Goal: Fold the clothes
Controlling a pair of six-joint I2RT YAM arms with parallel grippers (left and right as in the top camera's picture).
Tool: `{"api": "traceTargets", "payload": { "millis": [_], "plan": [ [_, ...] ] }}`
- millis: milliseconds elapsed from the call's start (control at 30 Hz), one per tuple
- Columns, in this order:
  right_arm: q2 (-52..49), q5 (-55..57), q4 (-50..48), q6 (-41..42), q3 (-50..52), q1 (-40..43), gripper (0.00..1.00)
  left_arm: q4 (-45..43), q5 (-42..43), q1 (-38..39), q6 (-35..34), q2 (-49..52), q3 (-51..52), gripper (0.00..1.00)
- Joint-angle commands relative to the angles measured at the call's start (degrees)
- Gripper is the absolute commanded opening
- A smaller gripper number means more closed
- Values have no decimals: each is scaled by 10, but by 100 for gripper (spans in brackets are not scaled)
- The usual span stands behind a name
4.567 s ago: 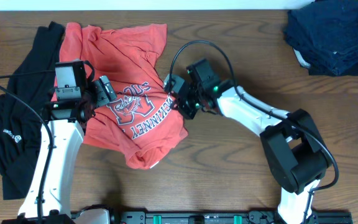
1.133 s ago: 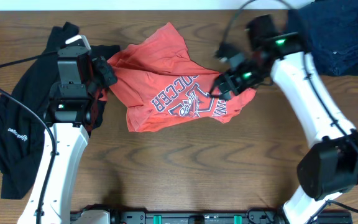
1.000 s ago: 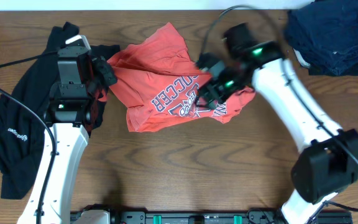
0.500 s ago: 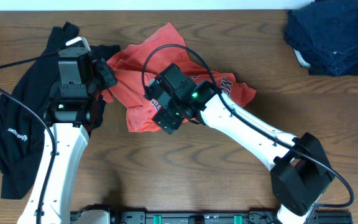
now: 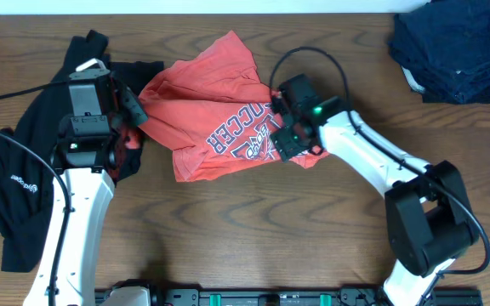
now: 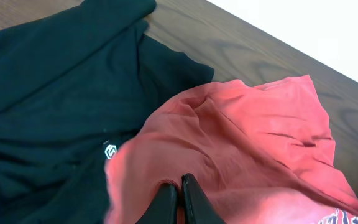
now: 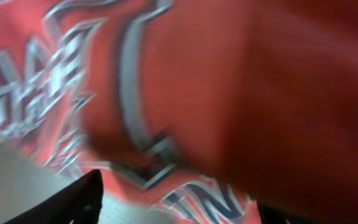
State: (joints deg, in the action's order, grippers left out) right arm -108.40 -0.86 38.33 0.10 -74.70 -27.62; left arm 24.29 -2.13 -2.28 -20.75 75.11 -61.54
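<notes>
The left tool (image 6: 179, 191) is clamped on the shirt (image 5: 215, 93). The right tool (image 5: 282, 140) hangs over it, jaws apart.

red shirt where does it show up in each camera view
Overhead: the red-orange T-shirt lies crumpled at upper centre.
Left wrist: it fills the lower right, lapping over the black top.
Right wrist: it fills nearly the whole blurred frame.
Shared landmark: its white-and-black lettering, also in the right wrist view; the black top links overhead and left wrist.
</notes>
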Motion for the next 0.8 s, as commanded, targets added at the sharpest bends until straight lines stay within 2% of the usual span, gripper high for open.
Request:
{"api": "traceTargets", "payload": {
  "millis": [0, 167, 300, 633, 767],
  "plan": [
    [-12, -16, -41, 35, 27, 23, 70, 18, -11, 0, 7, -5, -3, 6],
    [-43, -42, -93, 46, 44, 62, 64, 70, -11, 0, 7, -21, -4, 6],
    [-63, -52, -137, 46, 44, 91, 63, 104, 13, 5, -43, -32, -3, 6],
    [-122, -71, -350, 35, 39, 147, 66, 192, 30, 46, -66, -32, -2, 6],
    [-145, -77, -372, 5, 1, 169, 69, 204, 30, 64, -83, -32, 6, 6]
  ]
}}
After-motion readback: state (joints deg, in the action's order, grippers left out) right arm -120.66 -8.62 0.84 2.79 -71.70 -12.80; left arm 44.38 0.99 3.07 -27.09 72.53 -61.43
